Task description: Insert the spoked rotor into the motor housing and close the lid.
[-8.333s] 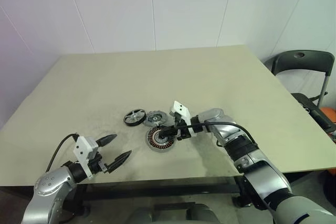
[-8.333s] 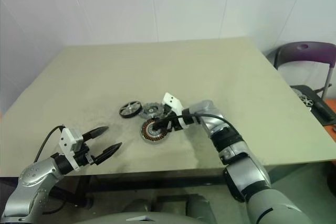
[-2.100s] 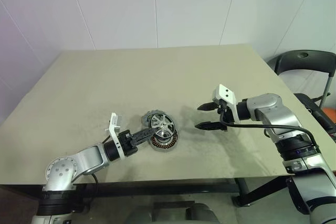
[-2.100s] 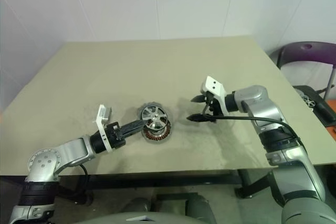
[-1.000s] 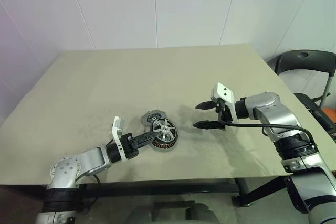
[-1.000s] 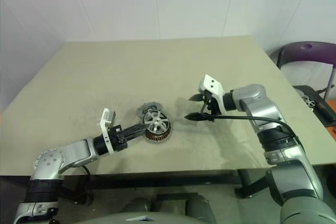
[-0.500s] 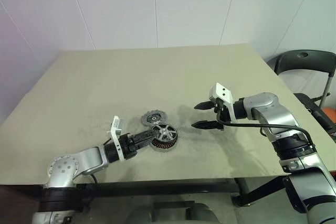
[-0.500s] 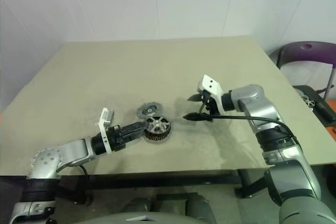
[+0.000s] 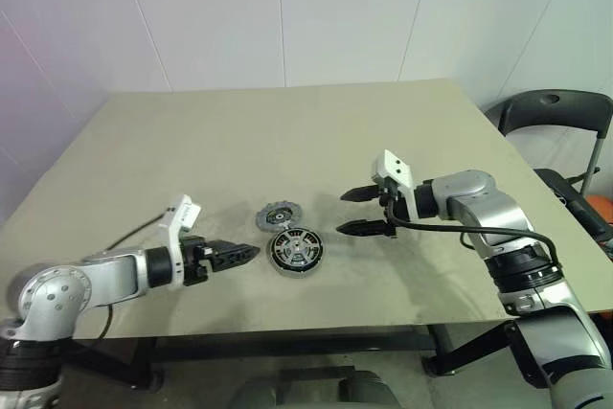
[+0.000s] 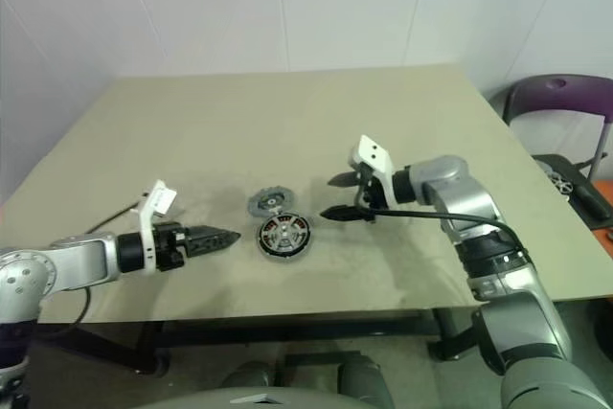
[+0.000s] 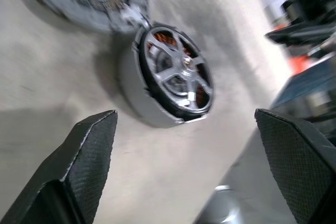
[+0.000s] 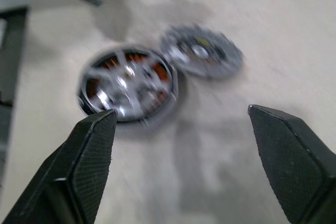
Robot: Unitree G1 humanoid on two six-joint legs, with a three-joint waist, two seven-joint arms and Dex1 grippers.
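So the flat round spoked rotor (image 9: pixel 295 249) with its dark rim and shiny silver spokes is sitting flat on top of the round motor housing (image 11: pixel 137 92), near the front-middle of the beige table (image 9: pixel 287 141). In the left wrist view you can see copper-brown windings peeking through the gaps between the spokes, and the small hub sits right in the centre. The housing's silvery outer wall shows under the rotor's rim.

Touching or just about touching it on the far-left side is the dull grey round lid (image 9: pixel 279 215) with the notched, toothed edge and a hole in the middle, lying flat on the table.

Count: one rotor, one housing, one lid.

The left gripper (image 9: pixel 241 255) is just to the left of the stack, black fingers spread wide apart in its own wrist view, nothing between them, pointing toward the rotor. The right gripper (image 9: pixel 359 211) hangs to the right of the stack, fingers also parted and empty, aimed left at the parts.

Off past the table's right edge there's a dark chair (image 9: pixel 556 122).
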